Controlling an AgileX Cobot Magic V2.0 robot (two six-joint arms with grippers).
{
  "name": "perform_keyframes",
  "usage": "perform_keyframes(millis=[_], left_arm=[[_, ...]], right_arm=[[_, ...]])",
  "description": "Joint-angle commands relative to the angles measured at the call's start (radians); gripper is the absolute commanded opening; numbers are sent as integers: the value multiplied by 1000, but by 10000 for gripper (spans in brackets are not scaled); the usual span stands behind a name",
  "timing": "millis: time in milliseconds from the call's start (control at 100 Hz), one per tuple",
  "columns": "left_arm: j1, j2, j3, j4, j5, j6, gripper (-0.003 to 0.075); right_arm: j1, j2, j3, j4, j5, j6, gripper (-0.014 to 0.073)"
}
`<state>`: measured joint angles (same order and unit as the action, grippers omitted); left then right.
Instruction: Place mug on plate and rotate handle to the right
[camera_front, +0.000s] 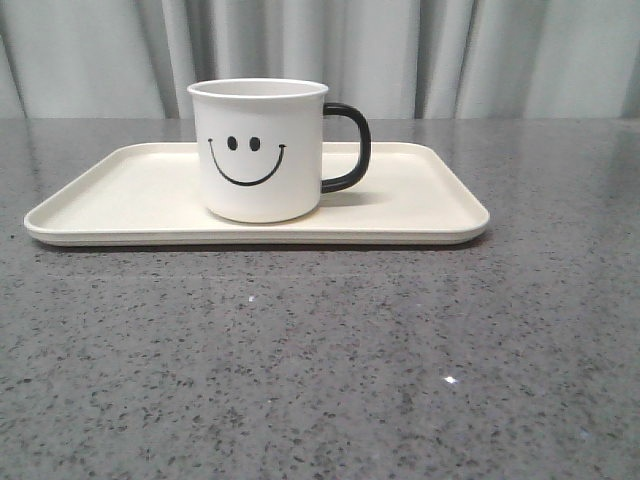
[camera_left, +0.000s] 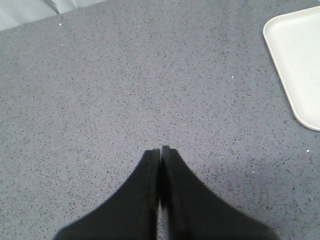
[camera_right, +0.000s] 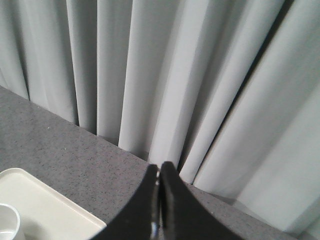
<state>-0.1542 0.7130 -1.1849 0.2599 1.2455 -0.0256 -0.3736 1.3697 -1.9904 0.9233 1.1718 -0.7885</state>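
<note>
The white mug (camera_front: 258, 150) with the black smiley face stands upright on the cream plate (camera_front: 420, 205), near its middle. Its black handle (camera_front: 349, 147) points to the right. No gripper shows in the front view. In the left wrist view my left gripper (camera_left: 161, 150) is shut and empty over bare grey table, with a corner of the plate (camera_left: 297, 55) off to one side. In the right wrist view my right gripper (camera_right: 159, 167) is shut and empty, with a corner of the plate (camera_right: 47, 207) and the mug's rim (camera_right: 7, 220) at the frame's edge.
The grey speckled table (camera_front: 320, 360) spreads in front of the plate. A pale pleated curtain (camera_front: 480, 50) hangs behind the table's far edge and fills most of the right wrist view (camera_right: 200, 75).
</note>
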Motion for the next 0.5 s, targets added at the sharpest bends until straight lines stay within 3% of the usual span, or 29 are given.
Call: perform_keyframes(millis=[0,190,380,490], left_arm=[[4,2,-21,7,-69,-8,-20],[4,2,-21,9,-78,-8,-20],[4,2,-21,9,-89,-8,-20],[4,2,-21,9,-96,-8,-20]], right_arm=[[-10,-92,77,28,-106,-32,-60],[-10,-244,337,-7,-252,-40,-59],[-6,-444,682,-7,-537,-45,-59],[32,-551,820,-6,-580,-64,-60]])
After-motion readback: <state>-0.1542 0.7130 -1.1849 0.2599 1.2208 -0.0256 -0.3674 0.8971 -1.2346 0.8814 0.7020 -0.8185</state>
